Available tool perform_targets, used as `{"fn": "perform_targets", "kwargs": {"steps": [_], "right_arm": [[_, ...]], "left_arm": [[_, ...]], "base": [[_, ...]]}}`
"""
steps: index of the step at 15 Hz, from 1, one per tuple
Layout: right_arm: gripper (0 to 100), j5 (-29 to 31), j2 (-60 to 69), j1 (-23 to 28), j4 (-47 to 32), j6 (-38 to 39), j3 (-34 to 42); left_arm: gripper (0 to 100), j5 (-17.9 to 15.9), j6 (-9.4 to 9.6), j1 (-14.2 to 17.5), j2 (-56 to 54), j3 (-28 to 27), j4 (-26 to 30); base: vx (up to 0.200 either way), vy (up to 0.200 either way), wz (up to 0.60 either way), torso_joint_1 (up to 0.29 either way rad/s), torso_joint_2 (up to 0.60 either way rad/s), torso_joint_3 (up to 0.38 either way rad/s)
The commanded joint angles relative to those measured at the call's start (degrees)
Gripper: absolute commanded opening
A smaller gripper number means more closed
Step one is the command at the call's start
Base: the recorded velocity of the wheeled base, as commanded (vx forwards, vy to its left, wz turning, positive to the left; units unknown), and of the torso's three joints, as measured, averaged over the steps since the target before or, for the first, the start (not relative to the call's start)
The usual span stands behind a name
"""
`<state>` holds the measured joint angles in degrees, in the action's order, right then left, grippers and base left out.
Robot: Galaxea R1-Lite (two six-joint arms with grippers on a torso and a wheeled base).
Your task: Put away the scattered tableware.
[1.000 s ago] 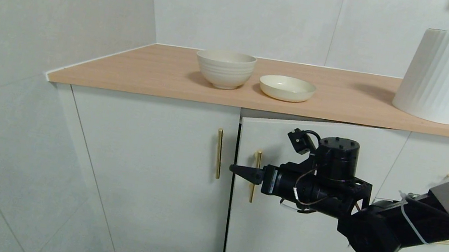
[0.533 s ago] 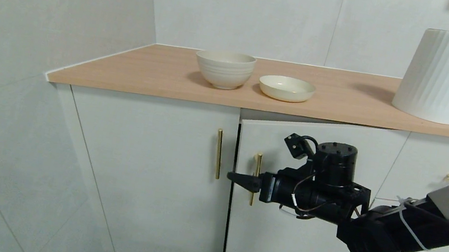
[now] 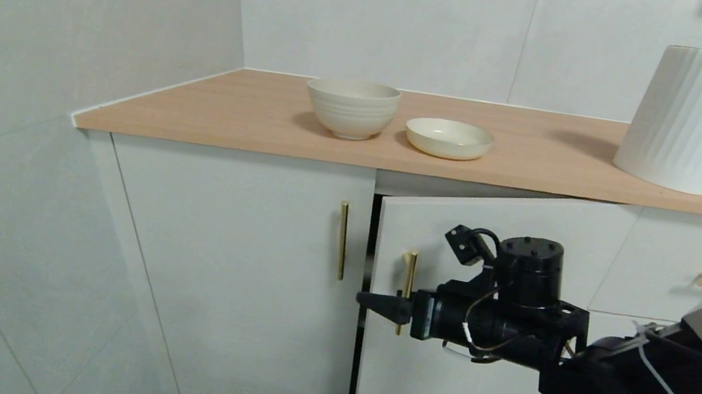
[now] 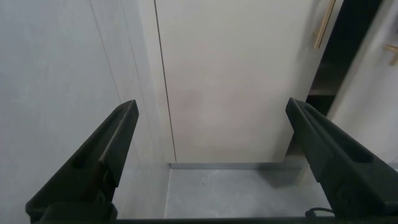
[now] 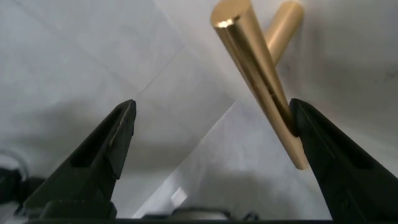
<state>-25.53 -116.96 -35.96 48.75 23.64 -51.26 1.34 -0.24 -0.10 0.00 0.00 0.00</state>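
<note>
Right pincer (image 3: 371, 298) — spread wide — has the gold handle (image 3: 407, 283) of the ajar cabinet door (image 3: 533, 213) against one finger.

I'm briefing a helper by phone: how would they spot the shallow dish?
On the light-wood countertop, look left of the tall white ribbed cylinder. Two cream pieces sit side by side; the shallow cream dish is the right one, low and wide, unlike the deep ribbed bowl.

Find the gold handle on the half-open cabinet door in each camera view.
Head view: handle upright on the open door, crossed by the right gripper.
Left wrist view: probably the handle, gold beyond the dark gap.
Right wrist view: handle close up, against one finger.
Shared landmark: the open door.
</note>
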Motion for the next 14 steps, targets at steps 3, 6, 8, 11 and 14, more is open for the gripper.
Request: {"fn": "perform_targets", "kwargs": {"steps": [3,6,8,11,14], "right_arm": [[100,-4.80,8.50,0.01,0.38,0.01,8.55],[100,-5.06,10.70,0.10,0.47,0.01,11.97],[100,-5.06,11.75,0.10,0.56,0.01,13.73],[100,-5.15,15.44,0.10,0.56,0.09,15.84],[100,-5.23,16.85,0.10,0.64,0.01,18.39]], "left_arm": [[100,-0.02,-0.02,0.01,0.00,0.00,0.00],[100,0.07,0.07,0.01,0.00,0.00,0.00],[100,0.07,-0.02,0.01,0.00,0.00,0.00],[100,0.07,-0.02,0.01,0.00,0.00,0.00],[100,0.07,-0.02,0.01,0.00,0.00,0.00]], "base": [[0.000,0.000,0.00,0.000,0.00,0.000],[0.000,0.000,0.00,0.000,0.00,0.000],[0.000,0.000,0.00,0.000,0.00,0.000],[0.000,0.000,0.00,0.000,0.00,0.000],[0.000,0.000,0.00,0.000,0.00,0.000]]}}
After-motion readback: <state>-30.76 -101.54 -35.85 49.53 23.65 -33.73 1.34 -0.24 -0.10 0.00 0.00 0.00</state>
